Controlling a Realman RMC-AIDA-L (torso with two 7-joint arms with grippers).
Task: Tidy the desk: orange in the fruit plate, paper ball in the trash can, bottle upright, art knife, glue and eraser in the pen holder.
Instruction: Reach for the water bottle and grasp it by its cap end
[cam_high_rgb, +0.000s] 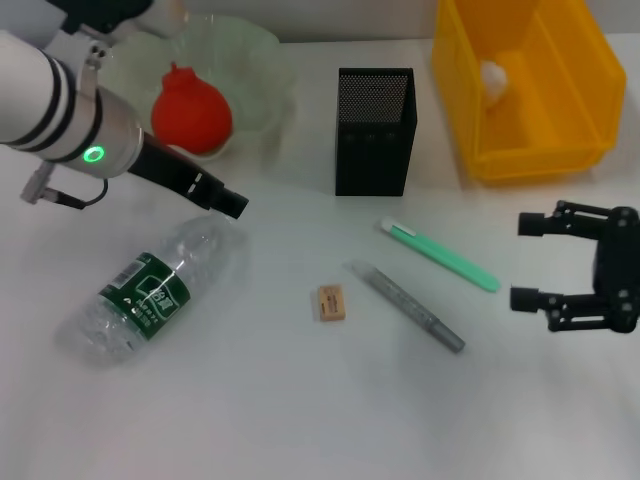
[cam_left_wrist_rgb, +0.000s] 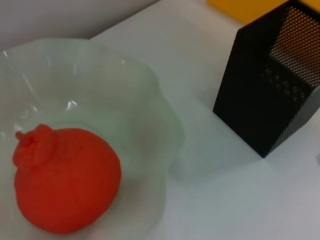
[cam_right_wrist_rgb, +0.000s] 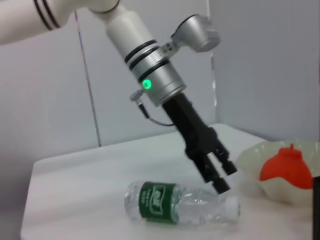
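Left gripper (cam_high_rgb: 232, 203) hangs low over the table, just above the cap end of the bottle (cam_high_rgb: 145, 292); its fingers (cam_right_wrist_rgb: 223, 176) are spread apart and grasp nothing. The bottle lies on its side at about 8 o'clock on the table, green label up. The orange (cam_high_rgb: 192, 112) sits in the fruit plate (cam_high_rgb: 258, 60) at 11 o'clock. The paper ball (cam_high_rgb: 494, 73) rests inside the yellow trash can (cam_high_rgb: 590, 60) at 1 o'clock. The black mesh pen holder (cam_high_rgb: 374, 130) stands upright at 12 o'clock, between plate and can. Near centre: the eraser (cam_high_rgb: 332, 302), the grey glue stick (cam_high_rgb: 405, 305) just beside it, and the green art knife (cam_high_rgb: 438, 254) toward 3 o'clock. Right gripper (cam_high_rgb: 530, 260) is moving at 3 o'clock, jaws wide apart, holding nothing.
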